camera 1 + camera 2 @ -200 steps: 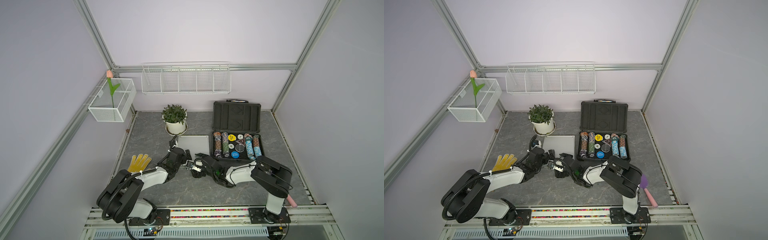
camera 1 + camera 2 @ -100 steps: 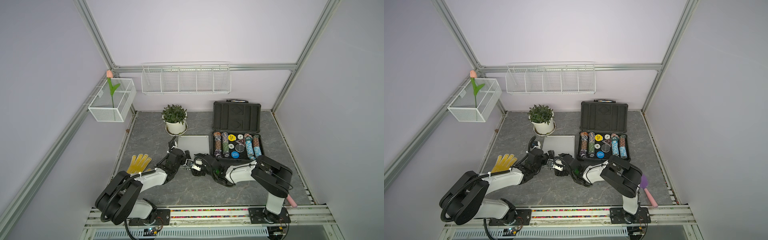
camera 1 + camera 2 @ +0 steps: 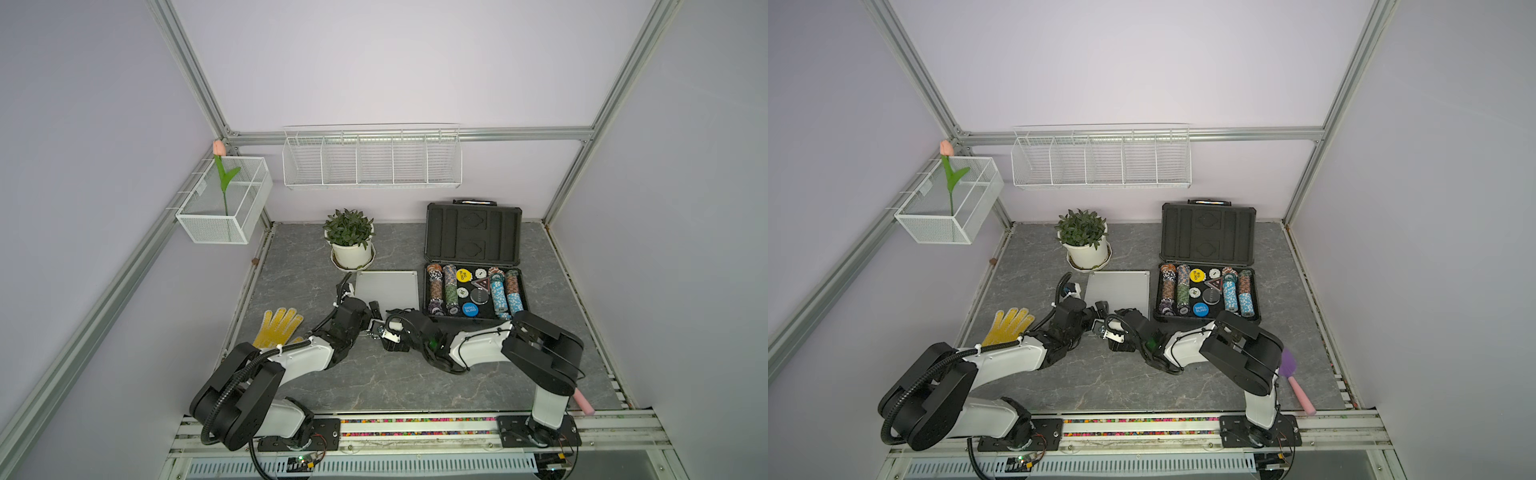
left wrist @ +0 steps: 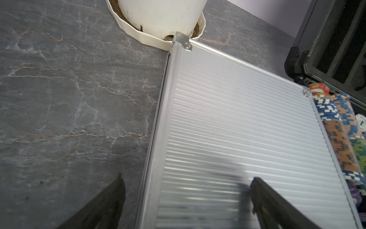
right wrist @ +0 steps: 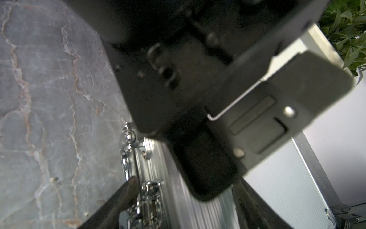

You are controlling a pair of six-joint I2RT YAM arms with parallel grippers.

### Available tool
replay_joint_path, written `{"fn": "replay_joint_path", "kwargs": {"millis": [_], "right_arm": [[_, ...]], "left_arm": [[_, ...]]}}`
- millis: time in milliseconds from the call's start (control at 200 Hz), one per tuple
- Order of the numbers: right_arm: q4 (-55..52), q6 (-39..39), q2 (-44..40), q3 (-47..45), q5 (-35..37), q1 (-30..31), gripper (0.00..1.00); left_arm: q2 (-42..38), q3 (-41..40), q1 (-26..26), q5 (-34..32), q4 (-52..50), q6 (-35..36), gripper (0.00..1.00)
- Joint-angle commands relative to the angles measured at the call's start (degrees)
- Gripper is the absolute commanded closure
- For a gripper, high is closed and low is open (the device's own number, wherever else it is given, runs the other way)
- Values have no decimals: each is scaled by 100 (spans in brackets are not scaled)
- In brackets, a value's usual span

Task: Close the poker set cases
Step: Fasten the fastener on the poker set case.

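Observation:
The small ribbed silver case (image 3: 386, 289) (image 4: 247, 128) lies flat with its lid down. The larger dark case (image 3: 473, 291) stands open beside it, lid (image 3: 473, 233) upright, chips in rows. My left gripper (image 3: 374, 316) (image 4: 187, 179) is open at the silver case's front left corner, one finger over the table, the other over the lid. My right gripper (image 3: 388, 328) (image 5: 184, 184) is open just beside it, its jaws either side of the case's front edge. One finger sits by the chrome latch (image 5: 149, 195). The left gripper's black body fills much of the right wrist view.
A potted plant (image 3: 349, 241) stands right behind the silver case, its saucer (image 4: 158, 39) touching the back corner. A yellow glove (image 3: 280, 326) lies left of the arms, a purple spatula (image 3: 1293, 378) at the front right. White wire baskets (image 3: 372, 160) (image 3: 224, 205) hang on the walls.
The right gripper's jaws have drawn closer together around the silver case's front edge. Both arms stay almost where they were.

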Motion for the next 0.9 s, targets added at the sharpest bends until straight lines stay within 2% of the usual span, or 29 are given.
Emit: {"fn": "replay_joint_path", "kwargs": {"millis": [0, 150, 895], "right_arm": [[-604, -107, 266, -33, 453, -121, 29], [-816, -119, 249, -9, 378, -141, 36], [-1554, -292, 25, 76, -478, -363, 50]], "left_arm": [[12, -194, 33, -7, -438, -53, 1], [-19, -213, 63, -11, -447, -62, 1], [-69, -238, 90, -38, -507, -44, 1]]}}
